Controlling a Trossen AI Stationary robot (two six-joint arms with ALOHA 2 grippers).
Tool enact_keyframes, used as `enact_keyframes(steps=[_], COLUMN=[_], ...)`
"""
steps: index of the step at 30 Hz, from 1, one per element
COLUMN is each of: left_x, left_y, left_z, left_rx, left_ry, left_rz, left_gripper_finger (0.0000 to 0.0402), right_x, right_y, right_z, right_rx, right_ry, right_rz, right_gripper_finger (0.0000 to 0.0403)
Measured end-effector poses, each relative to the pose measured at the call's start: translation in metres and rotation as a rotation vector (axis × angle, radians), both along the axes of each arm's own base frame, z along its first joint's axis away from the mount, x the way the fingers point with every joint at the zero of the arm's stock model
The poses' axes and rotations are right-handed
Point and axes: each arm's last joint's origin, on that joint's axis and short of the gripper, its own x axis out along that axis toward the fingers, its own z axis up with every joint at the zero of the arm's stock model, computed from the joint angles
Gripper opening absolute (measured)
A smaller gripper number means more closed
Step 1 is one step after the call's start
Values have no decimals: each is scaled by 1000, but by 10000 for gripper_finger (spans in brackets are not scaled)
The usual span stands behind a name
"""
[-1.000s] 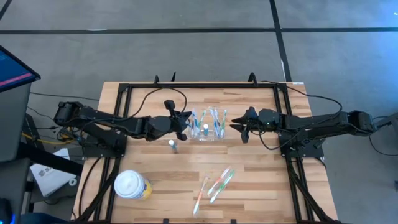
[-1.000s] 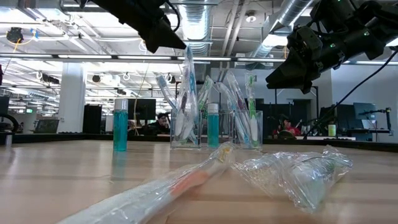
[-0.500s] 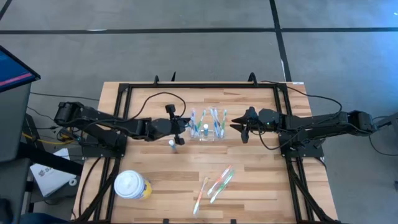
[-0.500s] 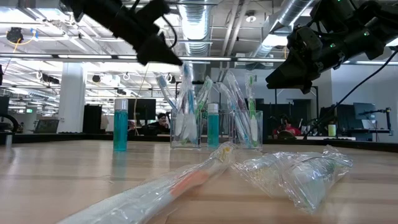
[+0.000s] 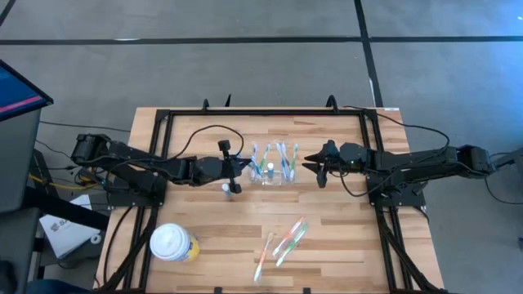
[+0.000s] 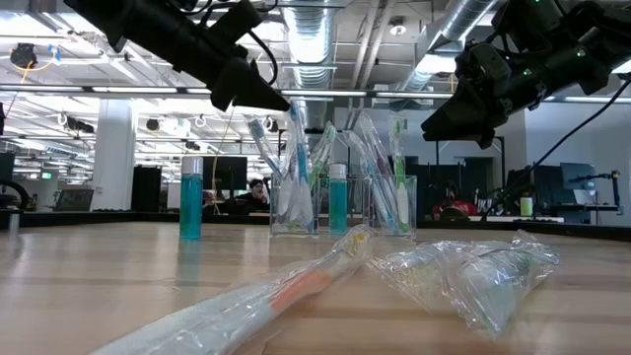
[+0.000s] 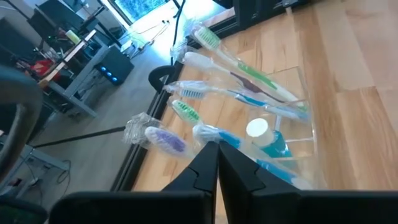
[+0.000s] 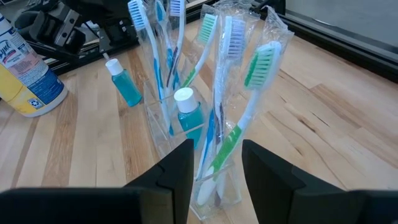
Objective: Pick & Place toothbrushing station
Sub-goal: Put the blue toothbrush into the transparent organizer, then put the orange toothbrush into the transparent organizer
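The clear plastic holder (image 5: 274,173) stands on the table's middle, toward the far side, and it also shows in the low view (image 6: 345,212). It holds several wrapped toothbrushes (image 8: 249,81) and a teal bottle with a white cap (image 8: 186,109). My left gripper (image 5: 242,170) is shut, just left of the holder, with its tips (image 7: 217,158) beside the toothbrush heads (image 6: 296,113). My right gripper (image 5: 310,168) is open and empty, just right of the holder and above the table (image 8: 214,168). My left gripper's shut tips (image 6: 286,103) stand close against the leftmost wrapped toothbrush's head end (image 6: 297,118), coming slantwise from the table's left and above. I cannot tell whether they touch it.
A second teal bottle (image 5: 227,190) stands on the table just near-left of the holder. A yellow canister with a white lid (image 5: 173,243) stands at the near left. Wrapped toothbrushes (image 5: 282,239) and a crumpled clear wrapper (image 6: 473,271) lie near the front edge.
My left gripper has come down. The leftmost toothbrush, whose top it was at, now stands lower in the holder. My right gripper has kept still.
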Motion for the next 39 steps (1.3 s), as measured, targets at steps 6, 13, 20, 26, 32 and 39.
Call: enact_keyframes(steps=[6, 13, 20, 26, 32, 39], left_x=[-1, -2, -2, -6, -14, -28], left_y=[2, 3, 3, 3, 3, -9], left_z=[0, 0, 1, 9, 25, 47], left_rx=[35, 48, 48, 45, 36, -156], left_ry=[2, 0, -1, -35, -99, -293], left_rz=[85, 116, 117, 122, 120, 92], left_gripper_finger=[27, 92, 135, 143, 139, 138], right_x=[0, 0, 0, 0, 0, 0], right_y=[0, 0, 0, 0, 0, 0], right_z=[0, 0, 0, 0, 0, 0], right_rx=[0, 0, 0, 0, 0, 0], right_ry=[1, 1, 1, 2, 1, 2], right_rz=[0, 0, 0, 0, 0, 0], right_gripper_finger=[127, 127, 127, 127, 127, 127])
